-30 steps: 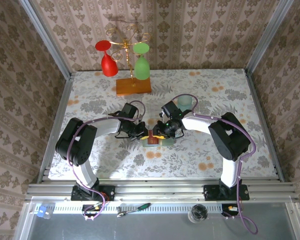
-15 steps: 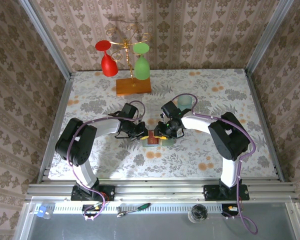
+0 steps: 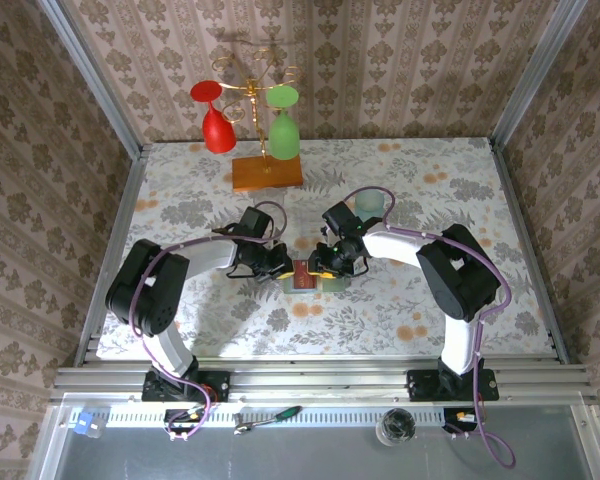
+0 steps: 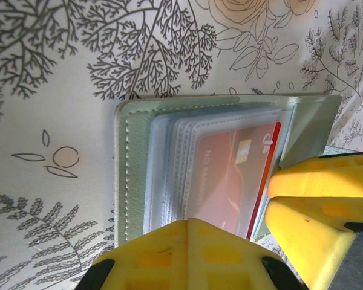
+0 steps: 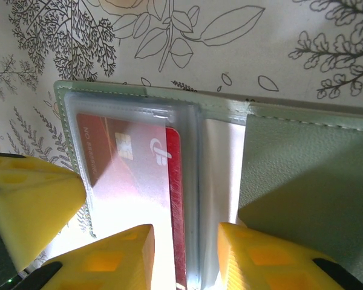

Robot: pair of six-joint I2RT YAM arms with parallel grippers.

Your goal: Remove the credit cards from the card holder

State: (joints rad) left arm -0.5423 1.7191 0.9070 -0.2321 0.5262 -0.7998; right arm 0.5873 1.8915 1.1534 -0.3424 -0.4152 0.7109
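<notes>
From above I can barely make out the card holder (image 3: 309, 278), lying open mid-surface (image 3: 430, 180). My left claw (image 4: 187, 229) is closed, tips over the clear sleeves (image 4: 169, 169). My right claw (image 5: 186, 234) stands part open astride the red credit card (image 5: 176, 181), whose print blurs behind plastic.

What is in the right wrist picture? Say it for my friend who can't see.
An open card holder, pale green inside, lies on a leaf-patterned tablecloth with a red credit card in its clear sleeves. The right gripper has its yellow fingers apart over the middle fold, and the left gripper sits at the holder's left edge.
</notes>
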